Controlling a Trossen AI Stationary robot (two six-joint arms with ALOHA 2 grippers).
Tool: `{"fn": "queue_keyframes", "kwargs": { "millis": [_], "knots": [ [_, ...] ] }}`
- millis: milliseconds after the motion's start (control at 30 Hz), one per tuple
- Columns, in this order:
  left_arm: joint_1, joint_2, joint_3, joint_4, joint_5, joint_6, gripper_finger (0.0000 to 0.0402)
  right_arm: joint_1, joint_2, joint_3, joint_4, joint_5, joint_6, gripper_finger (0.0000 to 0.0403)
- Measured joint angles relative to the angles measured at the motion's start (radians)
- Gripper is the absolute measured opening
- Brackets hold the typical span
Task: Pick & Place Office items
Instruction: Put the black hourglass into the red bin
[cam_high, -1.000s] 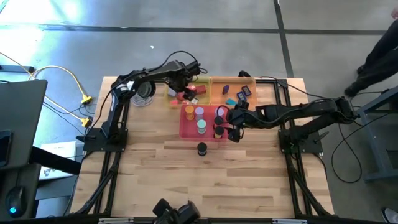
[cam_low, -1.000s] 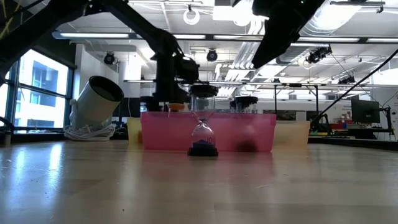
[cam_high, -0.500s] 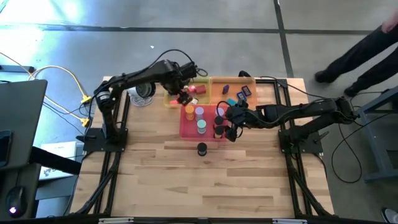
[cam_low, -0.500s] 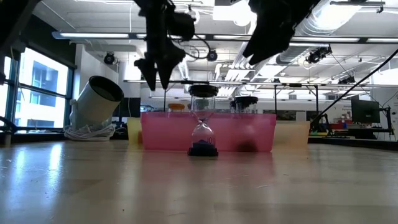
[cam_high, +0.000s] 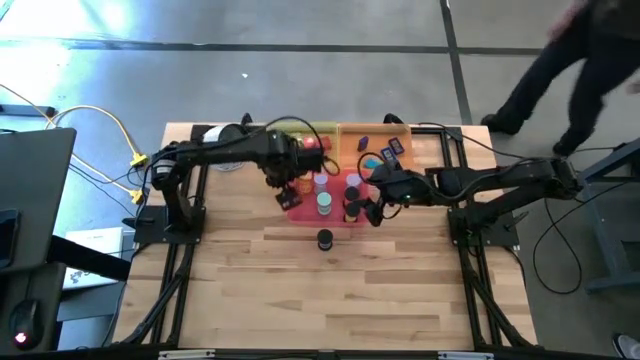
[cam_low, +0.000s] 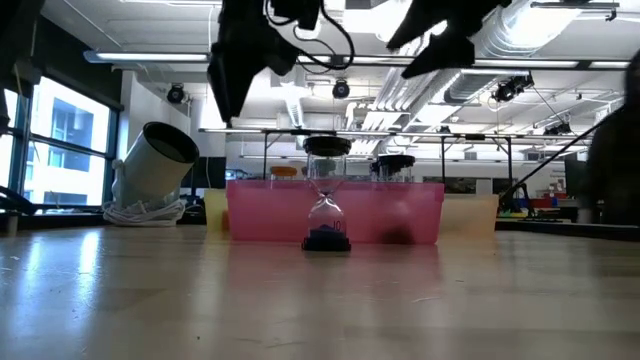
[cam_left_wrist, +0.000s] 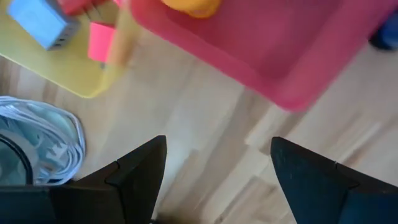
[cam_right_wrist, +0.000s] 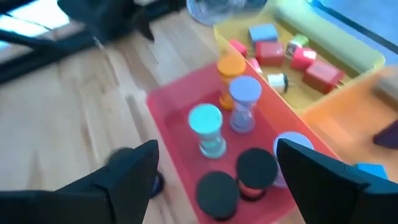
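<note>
- Two dark arms reach over the wooden bench (cam_high: 330, 290), one from each side.
- At the far left of the row of things lies a round silver-rimmed object (cam_left_wrist: 34, 140), next to the yellow tray (cam_right_wrist: 323, 46).
- The yellow tray holds a blue block (cam_right_wrist: 262, 32), red blocks (cam_right_wrist: 321, 76) and a pink piece (cam_left_wrist: 98, 42).
- The left end effector (cam_high: 287, 190) hovers above the near left corner of the pink tray (cam_high: 300, 208), its fingers spread with nothing between them.
- The pink tray carries upright cylinders: orange (cam_right_wrist: 231, 65), lilac (cam_right_wrist: 245, 90), teal (cam_right_wrist: 206, 119) and two black (cam_right_wrist: 217, 190).
- One black cylinder (cam_high: 325, 239) stands alone on the bench, just in front of the pink tray.
- The right end effector (cam_high: 375, 207) hangs over the pink tray's right edge, fingers spread and empty.
- The orange tray (cam_high: 352, 143) behind holds dark and blue pieces (cam_high: 390, 149).
- A person (cam_high: 565, 65) walks on the floor beyond the bench's far right corner.
</note>
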Motion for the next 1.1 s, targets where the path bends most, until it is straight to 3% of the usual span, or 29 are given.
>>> {"fn": "queue_keyframes", "kwargs": {
  "millis": [467, 1100],
  "knots": [
    [-0.248, -0.042, 0.000, -0.082, -0.174, -0.098, 0.0281, 0.105, -0.033, 0.000, 0.153, 0.009, 0.000, 0.0315],
    [-0.575, -0.200, 0.000, -0.080, -0.156, -0.199, 0.0281, 0.302, -0.033, 0.000, 0.342, 0.210, 0.055, 0.0315]
  ]
}}
